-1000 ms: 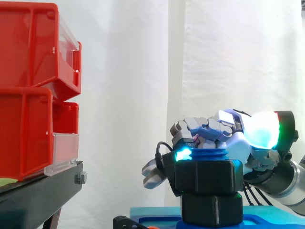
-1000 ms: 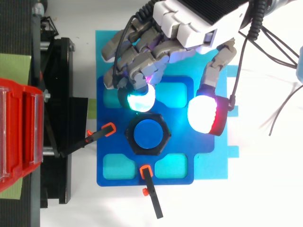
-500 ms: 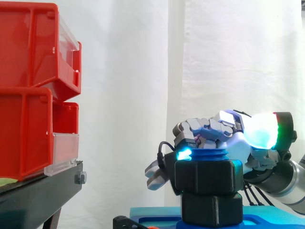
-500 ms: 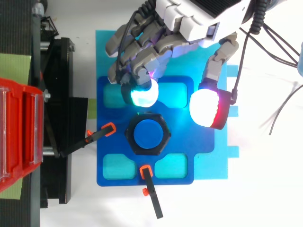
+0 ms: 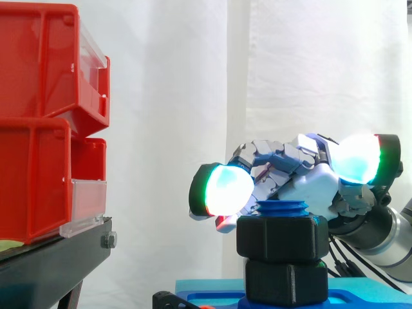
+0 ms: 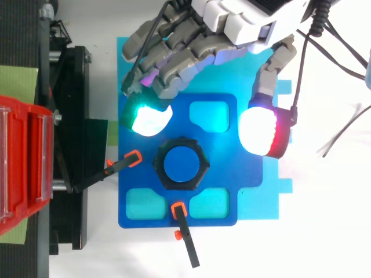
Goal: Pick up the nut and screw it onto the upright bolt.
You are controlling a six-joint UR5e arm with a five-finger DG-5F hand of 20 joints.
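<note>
The black hex nut [image 5: 278,237] sits threaded on the upright blue bolt [image 5: 281,208], above a second black hex piece [image 5: 286,282] at the bolt's foot. From above, the nut's ring [image 6: 158,164] surrounds the bolt's blue top [image 6: 181,164]. My hand [image 6: 243,17] hovers behind and above the nut with its fingers spread and still bent, partly open and touching nothing. One glowing fingertip [image 6: 148,119] hangs to the nut's upper left. The thumb pad [image 6: 261,130] floats off to the nut's right.
The bolt stands on a blue baseplate [image 6: 220,168] over a cyan sheet [image 6: 136,52]. Two orange-tipped black clamps [image 6: 124,162] [image 6: 182,223] hold the plate. Red bins [image 5: 38,129] on a black stand [image 6: 69,145] fill the left side.
The fingers have partly uncurled and lifted away from the nut's rim. The lit fingertip swung out to the left and up; the thumb drifted slightly right.
</note>
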